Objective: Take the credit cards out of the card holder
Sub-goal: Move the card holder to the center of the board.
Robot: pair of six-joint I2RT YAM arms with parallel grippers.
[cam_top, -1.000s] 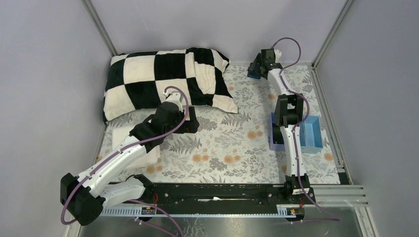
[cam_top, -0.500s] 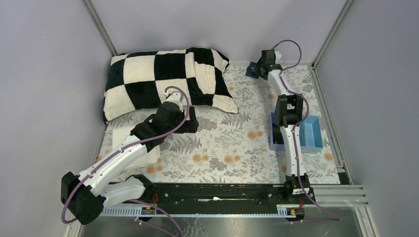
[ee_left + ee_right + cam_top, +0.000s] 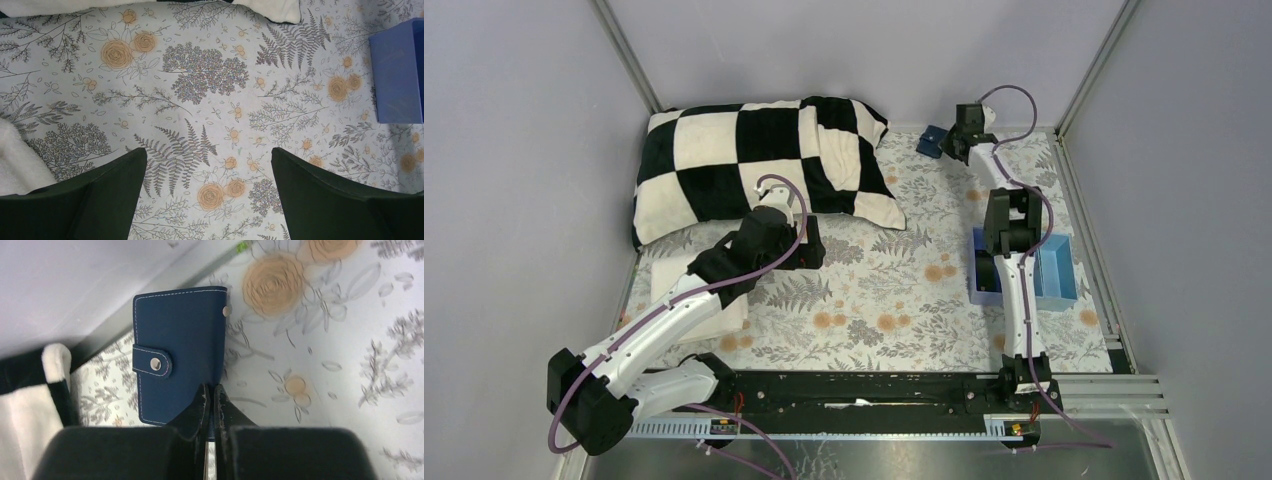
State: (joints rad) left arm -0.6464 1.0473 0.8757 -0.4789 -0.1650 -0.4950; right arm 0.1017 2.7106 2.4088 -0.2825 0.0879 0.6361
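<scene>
My R fingers point(image 3: 204, 402) just snapped shut on the holder point(image 3: 177, 340) edge, far end of desk point(image 3: 874, 300) by the pillow point(image 3: 754, 160). Clasp point(image 3: 156, 363) is shut, so no cards out yet. L fingers point(image 3: 812, 247) wide, idle.

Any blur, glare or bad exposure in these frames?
Right wrist: dark navy folding card holder sharp, stitching and snap readable, no glare; right gripper near the lens is black, soft. Left wrist: floral tablecloth crisp, evenly lit. Top: flat diffuse light, faint shadows.
</scene>
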